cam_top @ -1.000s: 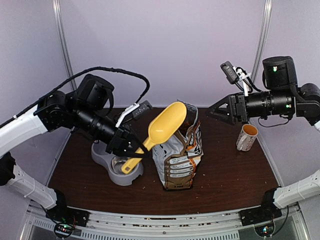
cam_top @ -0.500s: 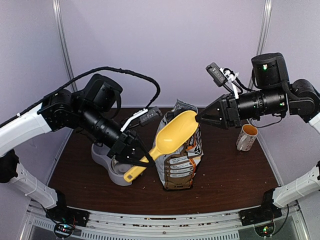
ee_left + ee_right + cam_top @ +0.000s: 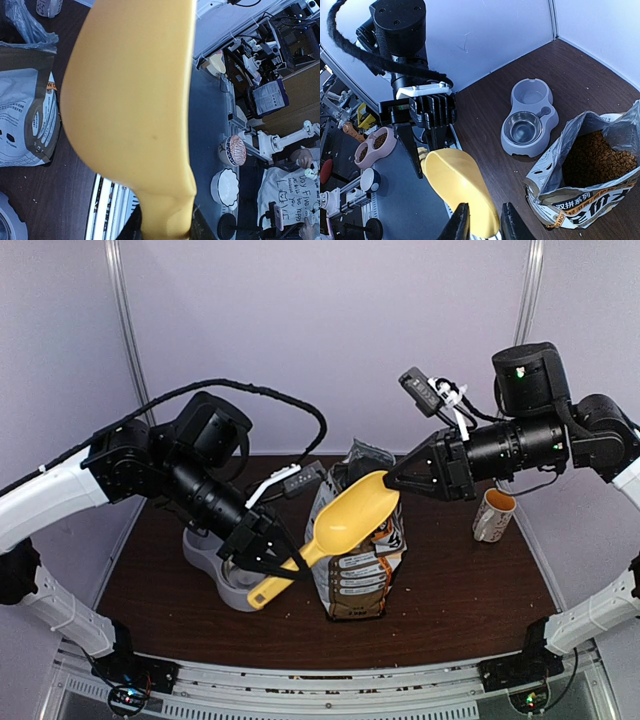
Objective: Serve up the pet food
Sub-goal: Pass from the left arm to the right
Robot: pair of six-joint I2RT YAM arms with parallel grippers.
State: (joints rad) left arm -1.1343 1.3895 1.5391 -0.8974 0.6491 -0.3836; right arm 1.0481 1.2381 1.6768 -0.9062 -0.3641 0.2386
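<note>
1. The left end effector [image 3: 272, 562] grips the yellow scoop [image 3: 345, 518]; tip it into the bag [image 3: 355, 565].
2. The pet food [image 3: 600, 160] lies inside the bag.
3. The right end effector [image 3: 392, 480], slightly open and empty, should steady the bag.

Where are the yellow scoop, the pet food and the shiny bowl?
yellow scoop [image 3: 350, 517]: top external view, on its wide scooping end.
pet food [image 3: 600, 159]: right wrist view, on the middle of the brown pellets.
shiny bowl [image 3: 522, 128]: right wrist view, on its steel bottom.
</note>
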